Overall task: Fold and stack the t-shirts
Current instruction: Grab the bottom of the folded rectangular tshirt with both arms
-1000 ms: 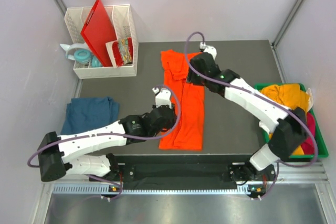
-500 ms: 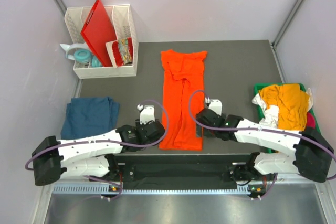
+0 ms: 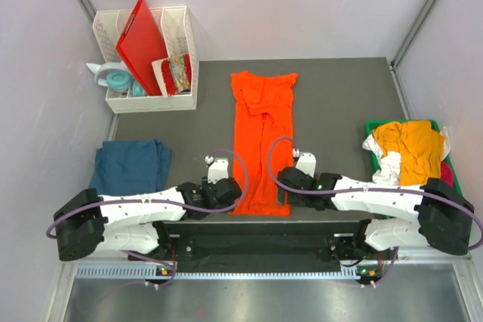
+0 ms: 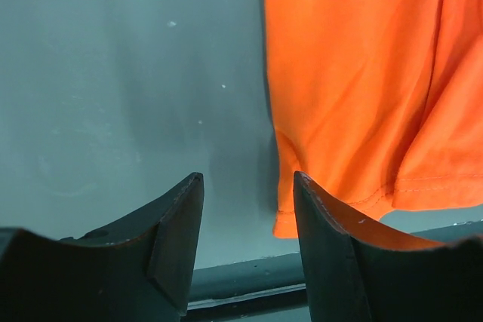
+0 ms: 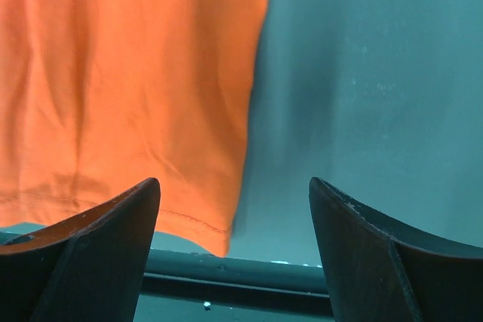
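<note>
Our left tool (image 4: 247, 186) and right tool (image 5: 234, 186) hover spread and empty, each with a hem corner of the orange shirt (image 3: 263, 141) between its jaws. We'd say the halving fold comes next: pinch both corners, then lift them toward the collar.

Shirts: 5 that show. 1 orange shirt (image 3: 262, 133), 1 blue shirt (image 3: 130, 165), plus 3 in a pile: 1 yellow shirt (image 3: 411, 148), 1 white shirt (image 3: 383, 162) & 1 pink shirt (image 3: 447, 177) (only bits of those last 2 show). Boxes: 2, i.e. 1 green bin (image 3: 375, 124) & 1 white rack (image 3: 181, 24). In the rack: 1 red board (image 3: 143, 43), 1 snack pack (image 3: 179, 73). Also in the rack: 1 light blue thing (image 3: 115, 79), can't tell what. Robot arms: 2, i.e. left arm (image 3: 136, 205) & right arm (image 3: 377, 197). Table (image 3: 339, 103): 1.
</note>
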Motion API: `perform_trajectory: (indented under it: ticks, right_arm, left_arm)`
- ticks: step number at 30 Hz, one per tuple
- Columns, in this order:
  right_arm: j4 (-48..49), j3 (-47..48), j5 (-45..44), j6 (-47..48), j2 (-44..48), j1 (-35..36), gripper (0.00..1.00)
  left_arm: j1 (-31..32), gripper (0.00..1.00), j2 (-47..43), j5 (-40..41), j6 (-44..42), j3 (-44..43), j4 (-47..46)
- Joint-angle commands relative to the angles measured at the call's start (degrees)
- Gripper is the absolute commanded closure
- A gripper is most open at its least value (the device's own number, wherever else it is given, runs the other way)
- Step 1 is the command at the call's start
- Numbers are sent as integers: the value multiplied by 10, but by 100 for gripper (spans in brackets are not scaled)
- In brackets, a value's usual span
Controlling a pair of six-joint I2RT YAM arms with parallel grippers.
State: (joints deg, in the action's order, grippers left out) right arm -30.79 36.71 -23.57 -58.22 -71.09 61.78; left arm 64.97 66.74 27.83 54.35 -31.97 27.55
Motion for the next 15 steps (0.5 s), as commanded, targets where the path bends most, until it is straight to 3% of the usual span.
perform_trajectory:
  ticks: [1, 10, 15]
  right_arm:
    - [20, -8, -4, -30, -7, 14, 21]
    - [34, -1, 7, -32, -46, 25, 21]
    - [34, 2, 17, -42, -66, 37, 22]
  left_arm:
    - [1, 44, 8, -30, 5, 25, -56]
    - [1, 46, 46, -54, -5, 30, -101]
    - [1, 54, 55, -90, -10, 28, -90]
